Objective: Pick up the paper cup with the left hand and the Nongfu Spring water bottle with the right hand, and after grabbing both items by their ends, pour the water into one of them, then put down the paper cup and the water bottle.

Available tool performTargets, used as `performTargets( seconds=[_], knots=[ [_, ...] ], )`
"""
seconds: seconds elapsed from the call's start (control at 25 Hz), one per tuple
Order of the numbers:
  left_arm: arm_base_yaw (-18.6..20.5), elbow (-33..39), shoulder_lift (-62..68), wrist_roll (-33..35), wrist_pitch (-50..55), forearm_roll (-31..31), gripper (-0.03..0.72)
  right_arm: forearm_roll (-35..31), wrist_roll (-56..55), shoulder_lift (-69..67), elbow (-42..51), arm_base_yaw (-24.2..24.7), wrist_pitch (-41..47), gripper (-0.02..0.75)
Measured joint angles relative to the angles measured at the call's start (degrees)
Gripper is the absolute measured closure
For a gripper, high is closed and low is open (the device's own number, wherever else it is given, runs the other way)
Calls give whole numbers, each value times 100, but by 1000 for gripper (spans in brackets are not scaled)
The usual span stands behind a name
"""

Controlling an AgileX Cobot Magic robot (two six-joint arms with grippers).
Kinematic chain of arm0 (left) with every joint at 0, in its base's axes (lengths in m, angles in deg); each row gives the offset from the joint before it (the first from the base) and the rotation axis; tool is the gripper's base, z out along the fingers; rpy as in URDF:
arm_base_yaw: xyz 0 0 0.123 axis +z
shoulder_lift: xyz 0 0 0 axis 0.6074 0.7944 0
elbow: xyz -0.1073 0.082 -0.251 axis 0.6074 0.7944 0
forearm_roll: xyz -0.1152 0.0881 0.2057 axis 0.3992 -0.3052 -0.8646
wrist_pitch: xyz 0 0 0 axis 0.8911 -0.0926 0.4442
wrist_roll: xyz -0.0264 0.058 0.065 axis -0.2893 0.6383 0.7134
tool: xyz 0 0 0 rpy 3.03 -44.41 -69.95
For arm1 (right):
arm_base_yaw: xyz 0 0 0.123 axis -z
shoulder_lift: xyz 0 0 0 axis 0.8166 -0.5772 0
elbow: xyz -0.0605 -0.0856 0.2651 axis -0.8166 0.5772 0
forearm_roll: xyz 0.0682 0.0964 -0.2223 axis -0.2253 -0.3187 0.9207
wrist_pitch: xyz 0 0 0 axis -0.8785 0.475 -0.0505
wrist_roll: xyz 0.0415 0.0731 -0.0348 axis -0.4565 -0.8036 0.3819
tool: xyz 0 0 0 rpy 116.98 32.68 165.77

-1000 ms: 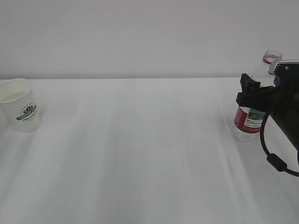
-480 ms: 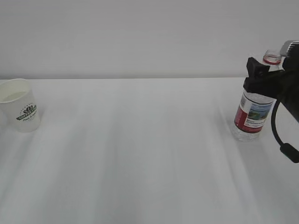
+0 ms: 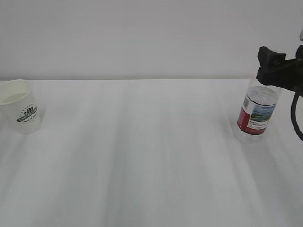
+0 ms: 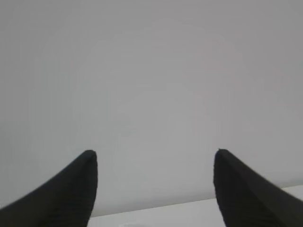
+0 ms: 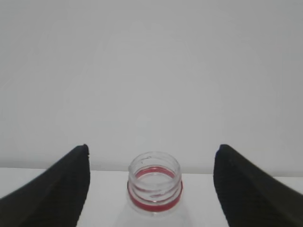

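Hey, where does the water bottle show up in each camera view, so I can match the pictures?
Exterior view: the water bottle stands upright at the right side of the table, its neck hidden behind the right hand.
Left wrist view: not in it.
Right wrist view: only its open mouth with the red neck ring shows, bottom centre, between the spread fingers.
Shared landmark: the plain grey wall behind the table's far edge.

Just a plain white table [image 3: 142,156] against a bare pale grey wall [image 3: 142,38]. Lighting looks soft and even, maybe overhead.
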Motion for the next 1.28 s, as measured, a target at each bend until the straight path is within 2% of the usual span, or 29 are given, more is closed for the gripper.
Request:
performTargets(
  seconds=[0.56, 0.76, 1.28],
  knots=[
    [0, 27, -1932, 0, 1697, 9, 151, -12, 206, 1319, 33, 0, 1400, 128],
    [0, 27, -2586, -15, 2143, 9, 154, -12, 265, 1747, 154, 0, 1650, 132],
    [-9, 54, -3761, -1039, 2693, -831, 160, -1, 550, 2785, 179, 0, 3154, 148]
  ],
)
